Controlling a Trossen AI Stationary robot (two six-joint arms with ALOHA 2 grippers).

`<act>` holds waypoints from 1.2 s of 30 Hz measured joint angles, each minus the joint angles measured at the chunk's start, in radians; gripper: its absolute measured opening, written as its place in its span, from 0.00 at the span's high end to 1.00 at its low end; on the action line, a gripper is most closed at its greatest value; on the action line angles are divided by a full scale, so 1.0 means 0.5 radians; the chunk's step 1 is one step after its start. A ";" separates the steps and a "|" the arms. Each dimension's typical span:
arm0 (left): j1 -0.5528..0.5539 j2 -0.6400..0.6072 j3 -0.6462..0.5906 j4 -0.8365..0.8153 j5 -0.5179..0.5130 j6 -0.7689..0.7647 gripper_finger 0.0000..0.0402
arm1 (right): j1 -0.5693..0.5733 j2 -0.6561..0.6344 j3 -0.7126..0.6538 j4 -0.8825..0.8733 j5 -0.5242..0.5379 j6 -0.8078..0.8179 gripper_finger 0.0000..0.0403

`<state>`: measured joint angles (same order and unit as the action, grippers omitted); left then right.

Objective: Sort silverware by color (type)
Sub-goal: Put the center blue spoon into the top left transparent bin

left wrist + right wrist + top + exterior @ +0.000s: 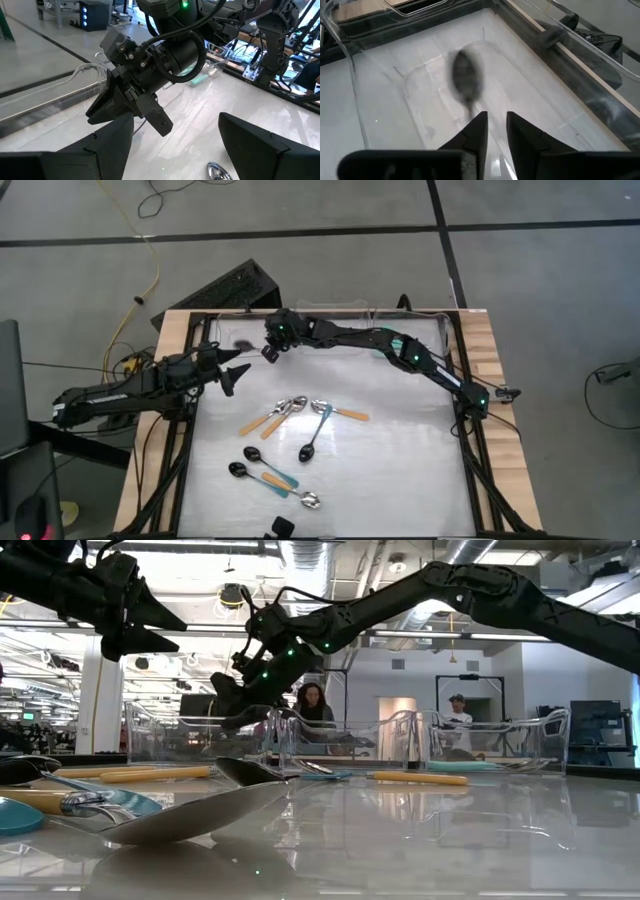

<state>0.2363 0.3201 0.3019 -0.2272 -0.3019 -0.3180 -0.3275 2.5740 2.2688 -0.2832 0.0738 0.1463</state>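
The right gripper (495,131) hangs over the clear tray (530,75) at the far side of the table, its fingers slightly apart, and a blurred dark spoon (465,75) lies below them, not held. The left gripper (232,372) waits wide open at the left edge. Other spoons (300,420) lie mid-table.

Both arms are matte black with angular, wedge-shaped fingers (250,145). The right arm (400,350) carries small green lights along its links; a black cable loops around its wrist housing (175,50), apparently screw-fastened.
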 joint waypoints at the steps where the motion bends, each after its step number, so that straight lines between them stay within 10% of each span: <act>1: 0.000 0.000 0.000 0.000 0.000 0.000 0.31 | 0.000 0.000 0.000 0.005 0.000 0.000 0.73; 15: 0.000 0.000 0.000 -0.002 -0.001 0.000 0.31 | 0.010 -0.264 -0.002 0.071 0.006 -0.136 0.70; 31: 0.000 0.000 -0.001 -0.004 0.003 -0.002 0.31 | 0.657 -0.718 0.001 -1.976 -0.067 -0.917 0.70; 36: 0.000 0.000 -0.001 -0.002 0.002 -0.002 0.31 | 0.915 -0.696 -0.001 -2.144 -0.147 -1.002 0.70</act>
<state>0.2363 0.3199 0.3016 -0.2279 -0.3007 -0.3191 0.1299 2.2261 2.2684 -1.3552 0.0002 -0.3549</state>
